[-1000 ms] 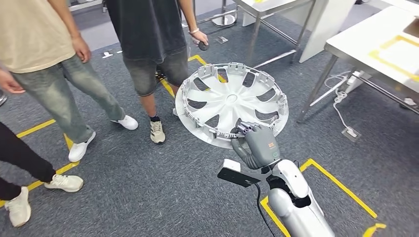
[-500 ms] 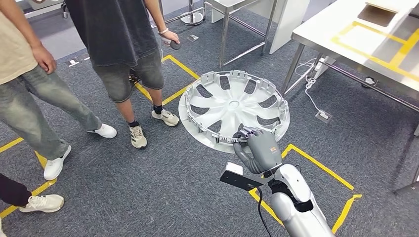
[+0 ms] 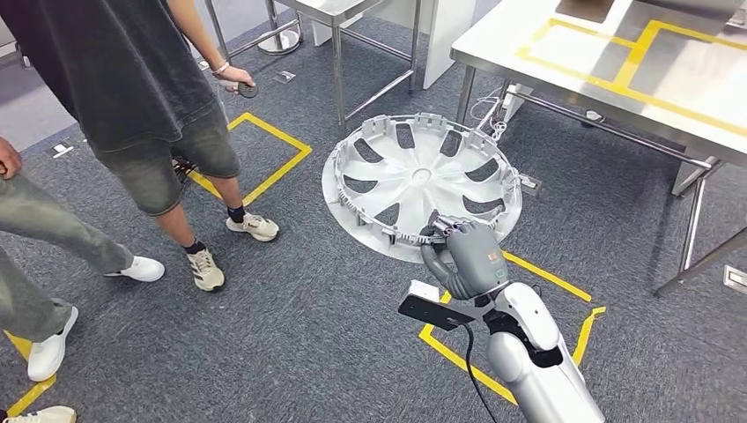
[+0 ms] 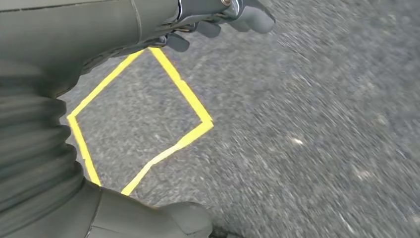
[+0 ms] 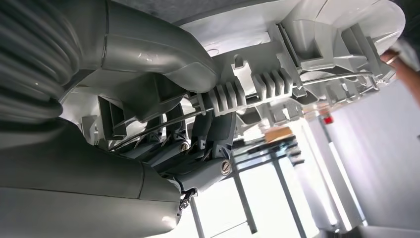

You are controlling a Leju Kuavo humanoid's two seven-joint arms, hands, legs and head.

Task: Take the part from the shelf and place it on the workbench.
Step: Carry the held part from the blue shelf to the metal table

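Note:
The part is a large silver wheel cover (image 3: 414, 181) with open spokes and clips around its rim. My right hand (image 3: 467, 260) grips its near rim and holds it out in front of me above the carpet. Close up in the right wrist view, the thumb and dark fingers of my right hand (image 5: 163, 124) clamp the ribbed rim and wire ring of the wheel cover (image 5: 307, 44). The workbench (image 3: 617, 79), a steel table marked with yellow tape, stands at the upper right. My left hand (image 4: 99, 39) hangs over the carpet and holds nothing, its fingers apart from the thumb.
A person in a dark shirt (image 3: 132, 79) stands at the upper left, and another person's legs in jeans (image 3: 35, 229) are at the far left. A second steel table (image 3: 343, 9) stands behind. Yellow floor tape (image 3: 564, 291) marks the carpet by my arm.
The whole view has swung, so the people slide left and the workbench comes nearer at the right. My right hand keeps its grip on the wheel cover's rim.

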